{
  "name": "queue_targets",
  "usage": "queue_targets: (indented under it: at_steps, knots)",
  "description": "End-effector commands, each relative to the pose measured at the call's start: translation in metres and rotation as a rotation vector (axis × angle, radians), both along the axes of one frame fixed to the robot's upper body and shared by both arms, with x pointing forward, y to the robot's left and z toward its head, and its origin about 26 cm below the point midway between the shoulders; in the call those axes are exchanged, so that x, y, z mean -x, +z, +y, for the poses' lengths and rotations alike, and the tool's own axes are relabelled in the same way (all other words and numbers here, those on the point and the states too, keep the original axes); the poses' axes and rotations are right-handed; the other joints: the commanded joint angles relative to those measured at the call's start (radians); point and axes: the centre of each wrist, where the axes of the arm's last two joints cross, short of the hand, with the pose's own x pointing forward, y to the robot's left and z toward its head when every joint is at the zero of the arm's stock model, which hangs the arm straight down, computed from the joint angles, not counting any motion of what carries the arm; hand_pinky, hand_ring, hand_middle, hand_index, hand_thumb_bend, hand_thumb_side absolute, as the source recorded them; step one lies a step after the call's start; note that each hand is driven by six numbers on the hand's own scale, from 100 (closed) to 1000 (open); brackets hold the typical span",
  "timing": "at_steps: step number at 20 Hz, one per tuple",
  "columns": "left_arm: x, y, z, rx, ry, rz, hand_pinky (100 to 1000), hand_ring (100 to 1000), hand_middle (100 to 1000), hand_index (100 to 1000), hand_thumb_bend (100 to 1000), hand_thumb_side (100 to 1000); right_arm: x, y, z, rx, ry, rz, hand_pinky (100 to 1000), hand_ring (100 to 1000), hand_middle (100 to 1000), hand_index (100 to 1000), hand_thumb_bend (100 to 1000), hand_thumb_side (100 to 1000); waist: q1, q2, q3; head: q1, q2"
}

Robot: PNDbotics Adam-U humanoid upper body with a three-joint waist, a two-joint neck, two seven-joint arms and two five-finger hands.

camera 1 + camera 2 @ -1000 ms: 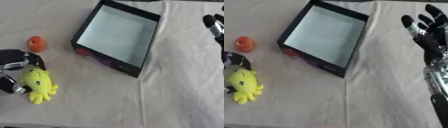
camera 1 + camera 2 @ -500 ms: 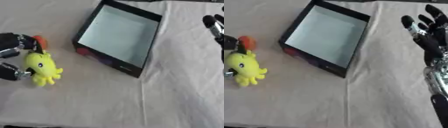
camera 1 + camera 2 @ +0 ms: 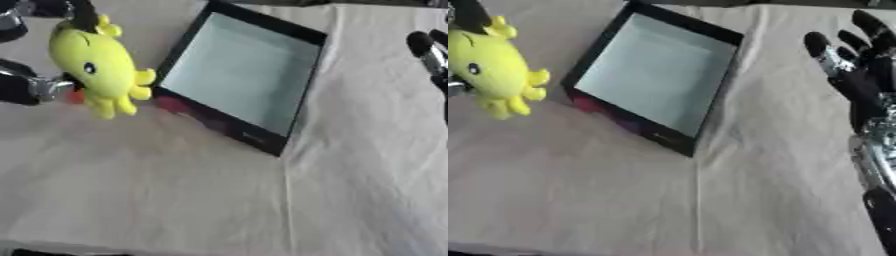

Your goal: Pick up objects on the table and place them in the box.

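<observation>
At the upper left of the frame the left hand point(image 3: 35, 85) comes in from the edge, black with silver joints, its fingers point(image 3: 83, 15) and thumb curled round a yellow plush toy point(image 3: 92, 62) and holding it up off the cloth, just beside the box's left wall. The toy is soft and rounded, with a small dark eye, a knobbed top and stubby legs hanging below. A bit of red-orange point(image 3: 77, 97) shows behind it, too hidden to make out. The box point(image 3: 232, 127) lies tilted in the upper middle, shallow and rectangular, with thin black walls, a pale smooth floor and a reddish print on its near outer side. It sits on a cream tablecloth point(image 3: 175, 200), matte and lightly creased. The right hand point(image 3: 859, 75) stands at the right edge with its fingers straight and spread, pointing up, holding nothing; the right eye view shows it with the silvery forearm below, while the left eye view catches only a fingertip or two.
</observation>
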Motion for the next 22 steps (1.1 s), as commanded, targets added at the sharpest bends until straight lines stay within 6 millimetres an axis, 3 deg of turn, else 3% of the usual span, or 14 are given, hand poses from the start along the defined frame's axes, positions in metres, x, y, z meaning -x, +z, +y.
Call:
queue_targets:
  at_steps: [1,6,10,22]
  knots:
    - [-0.013,0.009,-0.008,0.006,0.008,0.001,724,648,648,580,239,100,0.000,0.011,-0.007,0.023,-0.017,-0.031,932,895,922,854,714,319,0.003,-0.025,-0.002,0.005,0.007]
    - [-0.037,0.028,-0.030,0.056,-0.005,-0.064,727,649,649,580,253,100,-0.001,0.013,-0.008,0.011,-0.027,-0.041,932,895,922,855,712,323,0.005,-0.025,-0.006,0.016,0.007]
    - [-0.056,0.031,-0.052,0.069,-0.007,-0.082,724,645,646,584,259,100,-0.003,0.014,-0.008,-0.001,-0.030,-0.047,933,897,924,855,709,328,0.002,-0.022,-0.009,0.018,0.006]
    - [-0.126,-0.021,-0.080,0.134,0.146,-0.064,718,614,625,594,303,100,-0.007,0.036,-0.004,-0.052,-0.043,-0.133,934,897,923,854,703,351,-0.017,0.000,-0.042,-0.013,-0.023]
